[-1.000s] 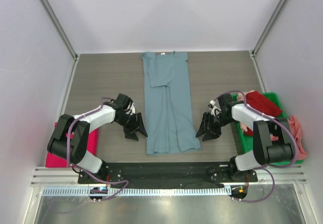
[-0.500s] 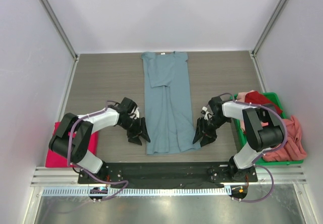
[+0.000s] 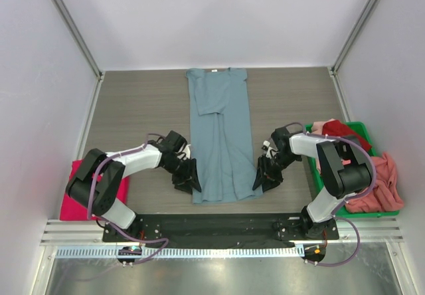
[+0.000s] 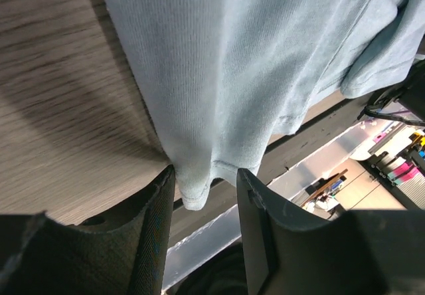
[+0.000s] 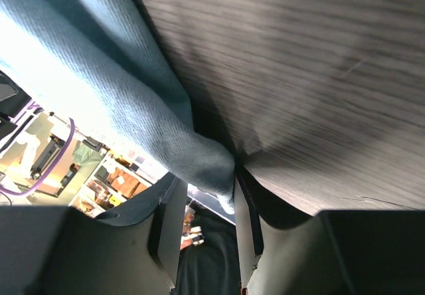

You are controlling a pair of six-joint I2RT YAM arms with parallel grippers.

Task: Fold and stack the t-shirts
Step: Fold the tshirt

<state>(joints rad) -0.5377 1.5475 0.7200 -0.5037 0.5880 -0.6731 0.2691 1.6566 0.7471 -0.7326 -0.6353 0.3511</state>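
Surroundings: a green plastic bin (image 3: 372,212) sits at the right edge of the wooden table (image 3: 133,102), holding a red shirt (image 3: 339,130) and a salmon-pink shirt (image 3: 382,182) that spills over its rim. A folded magenta-pink shirt (image 3: 73,205) lies at the near left, partly under the left arm.
Obstructions: the right arm's links cover part of the bin.
Task item: the grey-blue t-shirt (image 3: 219,129) lies flat down the table's middle, folded into a long strip with its collar at the far end.
Left gripper (image 3: 189,179): low at the shirt's near left corner, fingers apart, with the hem corner between them.
Right gripper (image 3: 260,179): low at the near right corner, fingers apart, with a bunched fold of the cloth edge between them.
Wrist views only: the left shows a gap on both sides of the hem. The right shows the cloth close against one finger (image 5: 242,195).
Top view only: both grippers are level with each other, flanking the shirt's near end.
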